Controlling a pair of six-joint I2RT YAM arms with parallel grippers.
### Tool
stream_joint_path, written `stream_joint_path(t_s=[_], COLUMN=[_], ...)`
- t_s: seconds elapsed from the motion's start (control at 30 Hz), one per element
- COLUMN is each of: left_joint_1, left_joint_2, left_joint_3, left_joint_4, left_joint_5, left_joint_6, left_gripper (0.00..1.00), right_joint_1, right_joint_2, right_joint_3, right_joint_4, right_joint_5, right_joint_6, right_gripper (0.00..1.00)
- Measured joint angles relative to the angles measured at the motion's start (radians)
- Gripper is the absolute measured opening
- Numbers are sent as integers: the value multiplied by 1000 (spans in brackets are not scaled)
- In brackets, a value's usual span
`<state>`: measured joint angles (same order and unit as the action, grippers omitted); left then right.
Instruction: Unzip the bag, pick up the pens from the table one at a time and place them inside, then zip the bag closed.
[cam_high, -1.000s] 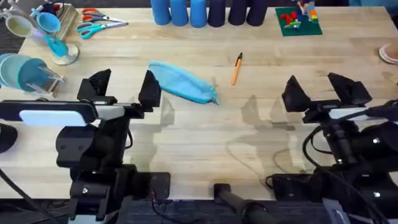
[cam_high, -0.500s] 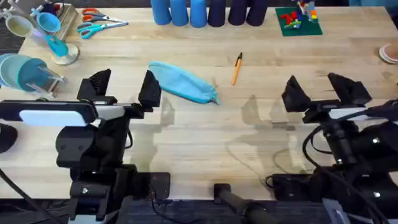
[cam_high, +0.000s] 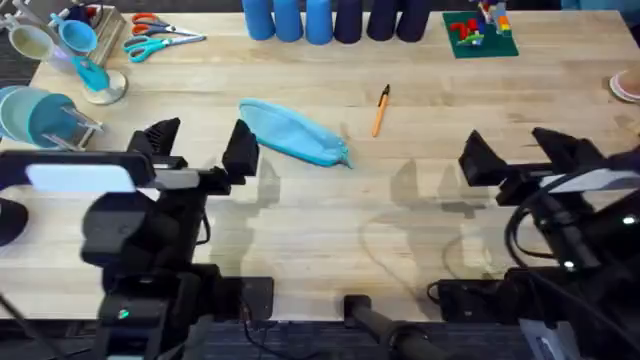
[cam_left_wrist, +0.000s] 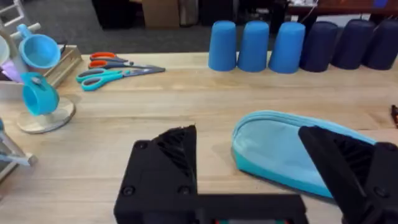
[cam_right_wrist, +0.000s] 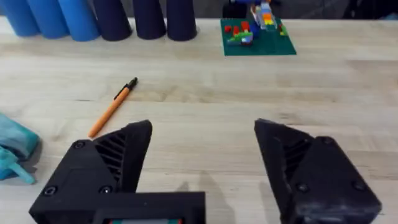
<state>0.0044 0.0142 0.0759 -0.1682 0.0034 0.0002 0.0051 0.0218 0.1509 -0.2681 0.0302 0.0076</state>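
We see the light blue soft fabric pouch (cam_high: 294, 132) lying on the large light wooden surface (cam_high: 400, 230), slanted, with one rounded end toward the left arm and its tapered end with a small tab pointing toward the middle. From here we cannot tell whether its zipper is drawn shut or parted. Near that tapered end, but apart from it, lies the slim orange pen with a black tip (cam_high: 380, 110), on bare wood, tip pointing away from the arms.

Our left pincer (cam_high: 200, 143) hangs just beside the pouch's rounded end, its two black fingers spread wide and gripping nothing; in the left wrist view the pouch (cam_left_wrist: 292, 155) sits partly behind one finger. Our right pincer (cam_high: 522, 152) hovers over bare wood well to the right of the pen, likewise spread wide and empty; in the right wrist view the pen (cam_right_wrist: 113, 107) lies beyond the finger nearer the pouch.

Along the far edge we see a row of blue and dark navy upturned plastic cups (cam_high: 330, 20) and a green plate with small coloured building bricks (cam_high: 478, 32). At the far left corner lie scissors with orange and teal handles (cam_high: 160, 38), beside a rack holding pale blue mugs (cam_high: 80, 55).
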Motion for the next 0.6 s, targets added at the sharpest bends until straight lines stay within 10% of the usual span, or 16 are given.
stream_joint_path(t_s=[0.33, 0.6], left_joint_1=[0, 0], left_joint_2=[389, 698], left_joint_3=[414, 702], left_joint_4=[-132, -271], left_joint_5=[-1, 1], left_joint_6=[17, 179], left_gripper=[994, 991], right_joint_1=[0, 0], right_joint_2=[383, 677], right_joint_3=[426, 695], right_joint_4=[-135, -244], right_joint_5=[-9, -113], right_joint_6=[63, 76], right_gripper=[996, 996])
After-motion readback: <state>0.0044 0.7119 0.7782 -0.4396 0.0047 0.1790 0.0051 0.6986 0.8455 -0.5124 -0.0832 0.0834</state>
